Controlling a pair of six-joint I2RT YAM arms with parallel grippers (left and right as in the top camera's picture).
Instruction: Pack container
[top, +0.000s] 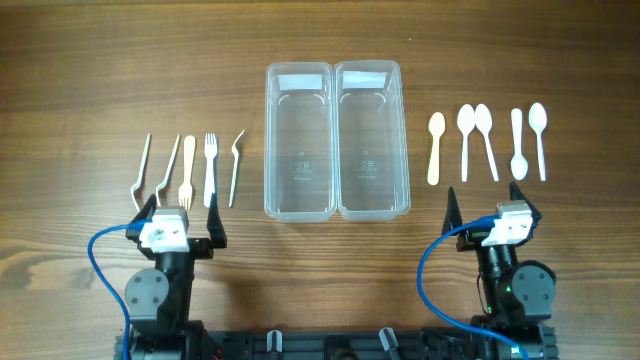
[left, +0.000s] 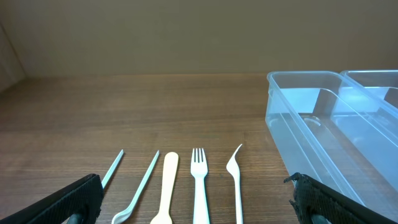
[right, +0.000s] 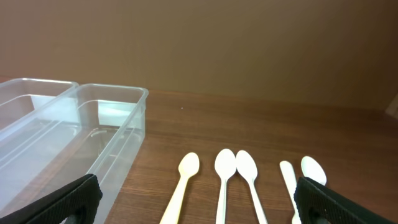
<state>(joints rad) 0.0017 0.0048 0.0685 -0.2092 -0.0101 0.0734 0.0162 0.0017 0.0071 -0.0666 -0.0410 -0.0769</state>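
There are two clear containers, five forks and five spoons in view.

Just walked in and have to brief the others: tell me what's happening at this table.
Nothing is being handled yet. The left gripper and right gripper sit open and empty at the near edge. The left container and right container, both clear, stand side by side in the middle with nothing in them. A row of forks lies before the left arm, a row of spoons before the right.
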